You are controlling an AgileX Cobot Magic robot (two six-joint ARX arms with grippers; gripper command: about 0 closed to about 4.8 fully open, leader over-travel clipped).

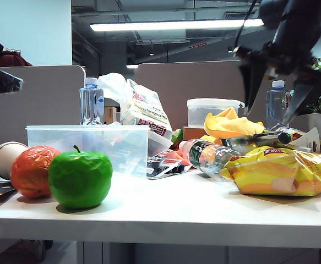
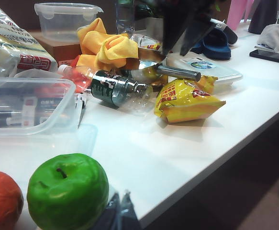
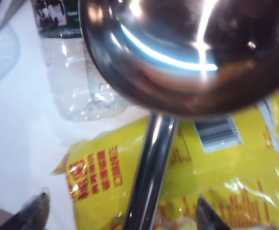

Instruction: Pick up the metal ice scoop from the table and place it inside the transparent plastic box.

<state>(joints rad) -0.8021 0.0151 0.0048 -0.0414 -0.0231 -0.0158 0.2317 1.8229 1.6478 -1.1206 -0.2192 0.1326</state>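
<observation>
Green apple [image 1: 80, 179] sits closest to me, at the near edge of the worktop [image 1: 171, 212]; I place everything else from the metal ice scoop [image 2: 151, 71]. It lies atop the yellow snack bag [image 2: 184, 99], bowl by the tipped bottle [image 2: 117, 88], slim handle pointing away from the bottle along the bag. My right tool [image 1: 276, 91] hangs directly above the scoop, jaws spread wide and empty, its fingertips [image 3: 34, 211] straddling the handle in the right wrist view. The transparent plastic box [image 1: 88, 146] stands well beyond the bottle from the scoop, behind the apple. My left tool [image 2: 113, 215] sits far from the scoop, by the apple; I cannot tell its jaws. I judge the right arm nearer, needing a straight drop across the handle.
</observation>
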